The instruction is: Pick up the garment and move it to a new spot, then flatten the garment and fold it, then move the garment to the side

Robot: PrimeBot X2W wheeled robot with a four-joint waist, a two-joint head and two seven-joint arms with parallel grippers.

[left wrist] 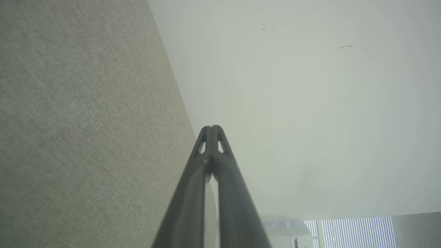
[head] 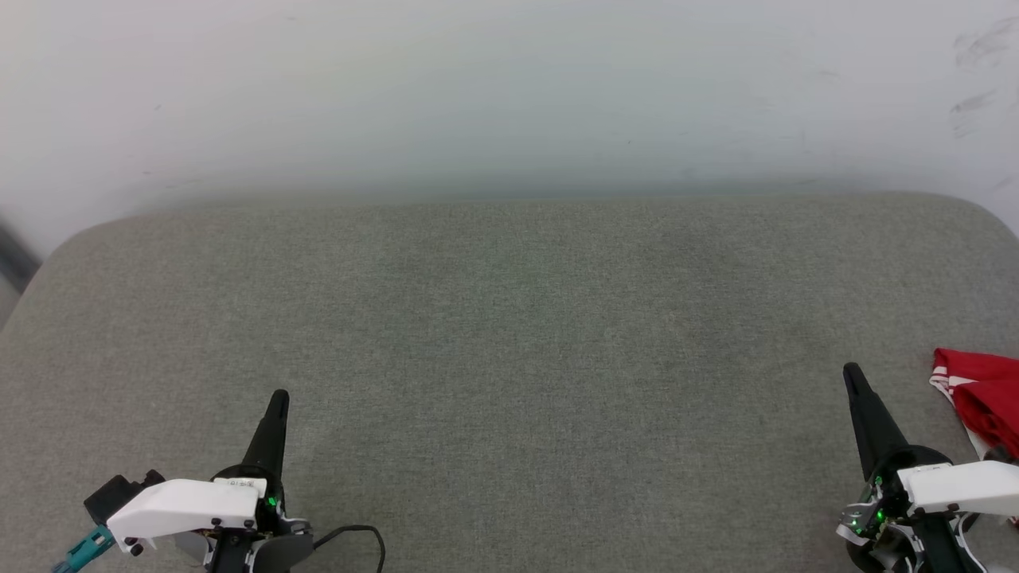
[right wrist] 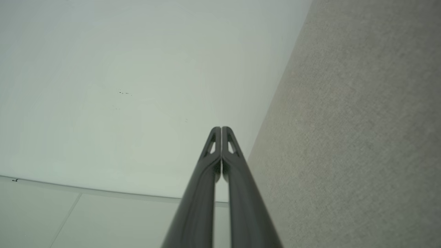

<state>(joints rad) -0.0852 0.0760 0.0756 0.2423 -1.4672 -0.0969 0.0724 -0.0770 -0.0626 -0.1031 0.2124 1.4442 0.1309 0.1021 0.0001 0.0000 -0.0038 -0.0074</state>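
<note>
The grey padded surface [head: 509, 358] spreads wide ahead of both claws, so the main worry, as I see it, is reach rather than collision. The garment [head: 983, 398] lies bunched just to the outer side of the right gripper [head: 852, 370], cut off by the edge of the head view. I cannot tell how much of it hangs over the surface's side. A pinch on that rumpled red-and-white heap may catch several layers, or only the striped trim, and the shirt could then rise twisted or slip off the edge.

Both claws are pressed together and hold nothing. Going in like that, the right one would likely just shove the cloth away. The left gripper [head: 279, 395] sits well apart from the shirt.

Ahead of the fingertips, open fabric runs to the white wall [head: 509, 95], with rounded corners far out beyond each claw. The stretch between the claws looks roomy enough for flattening. A black cable [head: 362, 531] loops beside the left claw's base and could snag dragged cloth.
</note>
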